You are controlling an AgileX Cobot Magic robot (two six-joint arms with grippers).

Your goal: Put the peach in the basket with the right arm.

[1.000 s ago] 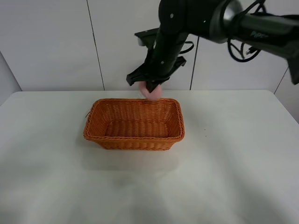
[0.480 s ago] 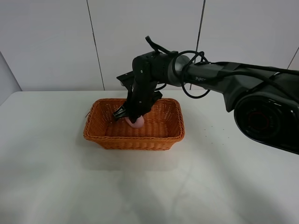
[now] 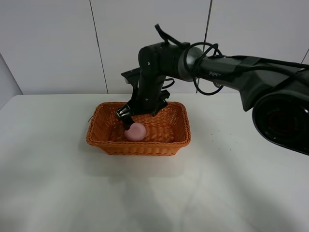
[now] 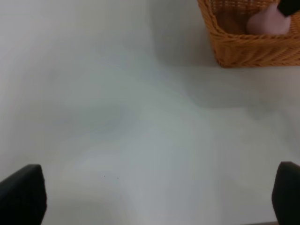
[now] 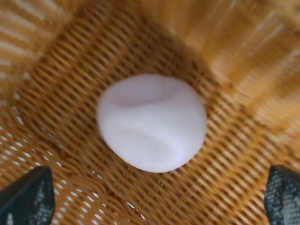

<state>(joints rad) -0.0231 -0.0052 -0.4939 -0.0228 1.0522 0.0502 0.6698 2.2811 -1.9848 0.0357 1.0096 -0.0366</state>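
my right hand (image 3: 124,120) – wide open, grips nothing | peach (image 3: 135,132) – lies on basket (image 3: 145,146) floor, just under the hand | risk: if I lift out crooked, a finger clips the peach or snags the rim

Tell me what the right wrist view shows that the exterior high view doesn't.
Right wrist only: the peach close up, dimple visible, lying on the basket floor, with both fingertips spread wide and clear of it. Exterior high only: the whole basket on the white table, and the right arm reaching in, its hand just above the peach. Both: the peach inside the basket, not gripped.
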